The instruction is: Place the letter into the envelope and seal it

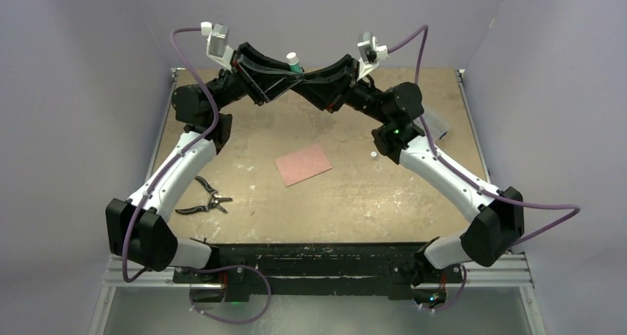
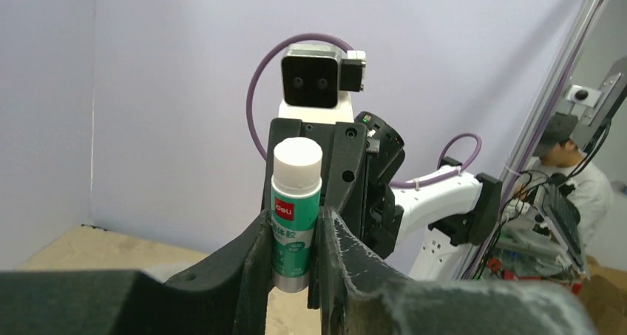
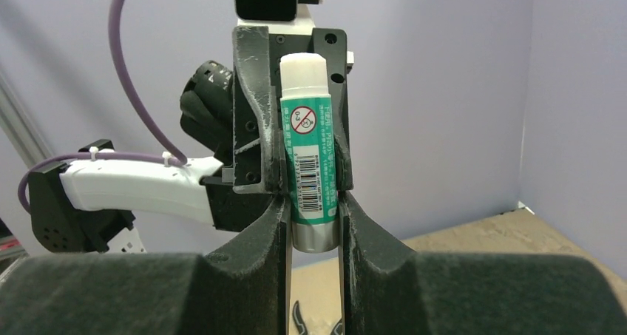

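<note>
A green glue stick [image 1: 294, 60] with a white cap is held upright in the air above the far middle of the table. My left gripper [image 1: 285, 74] and my right gripper [image 1: 307, 74] meet there, tip to tip, and both are shut on it. In the left wrist view the stick [image 2: 296, 202] sits between my left gripper's [image 2: 296, 228] fingers. In the right wrist view the stick [image 3: 309, 128] sits between my right gripper's [image 3: 313, 209] fingers. One flat salmon-pink rectangle of paper [image 1: 303, 164] lies mid-table. No flap shows, so I cannot tell whether it is the envelope or the letter.
Black pliers [image 1: 205, 200] lie on the left near my left arm. A small white dot [image 1: 373, 154] lies right of the paper. A grey object [image 1: 436, 125] sits at the right, partly behind my right arm. Purple walls enclose the table.
</note>
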Available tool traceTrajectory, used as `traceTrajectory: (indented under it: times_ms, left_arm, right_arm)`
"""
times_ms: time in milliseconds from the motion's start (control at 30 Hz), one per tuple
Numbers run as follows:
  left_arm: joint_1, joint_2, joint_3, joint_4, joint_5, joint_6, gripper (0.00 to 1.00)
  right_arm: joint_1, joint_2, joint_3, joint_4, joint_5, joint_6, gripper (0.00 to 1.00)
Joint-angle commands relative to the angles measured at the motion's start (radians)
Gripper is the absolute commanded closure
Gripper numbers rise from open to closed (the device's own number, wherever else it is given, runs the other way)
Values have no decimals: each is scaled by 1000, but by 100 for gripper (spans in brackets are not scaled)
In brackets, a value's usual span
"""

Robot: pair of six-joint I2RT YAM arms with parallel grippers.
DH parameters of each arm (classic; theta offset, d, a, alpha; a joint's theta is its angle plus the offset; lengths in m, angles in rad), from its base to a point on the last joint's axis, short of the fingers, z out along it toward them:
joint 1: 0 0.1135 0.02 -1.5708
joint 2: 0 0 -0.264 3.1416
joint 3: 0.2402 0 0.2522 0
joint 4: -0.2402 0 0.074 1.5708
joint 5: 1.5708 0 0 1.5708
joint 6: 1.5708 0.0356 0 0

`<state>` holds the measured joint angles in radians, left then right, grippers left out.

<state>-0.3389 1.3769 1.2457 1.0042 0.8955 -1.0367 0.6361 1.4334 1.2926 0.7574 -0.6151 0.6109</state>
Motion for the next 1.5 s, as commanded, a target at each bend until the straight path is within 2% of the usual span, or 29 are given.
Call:
traceTrajectory:
  times_ms: [0,67,133,167,200,233,300,333,433,467,633,733,800,867,900,967,1033,1100,1200,1300,1467]
  left_arm:
    - [-9,28,-7,102,-47,-98,82]
    - [-9,34,-9,95,-67,-100,86]
    - [-9,38,-12,96,-77,-104,96]
    - [-9,39,-12,91,-78,-101,100]
    - [-9,39,-12,76,-78,-89,100]
    - [-9,38,-11,52,-77,-74,100]
    - [-9,34,-10,-11,-73,-27,100]
    - [-9,32,-7,-51,-68,11,100]
    - [-8,36,34,-248,-36,134,100]
    - [-8,38,49,-294,-15,179,100]
    - [-1,40,102,-482,121,357,100]
    - [0,34,105,-498,183,397,100]
    - [-1,25,101,-496,205,418,100]
    - [-2,15,86,-466,223,425,100]
    - [-2,11,81,-459,229,429,100]
    - [-2,8,80,-465,237,440,100]
    - [-1,6,80,-487,237,457,100]
    - [-2,1,81,-522,225,486,100]
    - [-2,-1,82,-531,226,497,100]
    - [-2,2,86,-535,235,497,100]
    - [-2,-1,89,-538,238,491,100]
  right_arm:
    - [18,6,52,76,21,23,95]
    - [20,10,55,61,17,13,95]
    - [21,9,49,52,16,10,93]
    - [22,9,47,39,15,9,91]
    - [22,6,48,19,17,7,86]
    - [22,1,49,-7,24,4,74]
    - [22,-10,54,-80,28,-6,43]
    - [22,-15,60,-125,14,-13,32]
    - [16,-49,69,-304,30,-132,14]
    - [11,-70,59,-355,38,-174,12]
    - [-38,-177,53,-458,-91,-278,14]
    - [-38,-173,101,-495,-178,-275,21]
    - [-39,-150,123,-507,-149,-218,30]
    - [-39,-121,153,-552,-31,-131,40]
    - [-39,-113,150,-536,-24,-106,42]
    - [-39,-123,105,-458,-10,-46,39]
    - [-40,-147,72,-382,-16,-23,29]
    - [-39,-151,88,-405,4,-39,24]
    - [-40,-146,125,-488,87,-78,21]
    - [-40,-126,163,-552,175,-94,23]
    - [-39,-90,190,-525,142,-102,38]
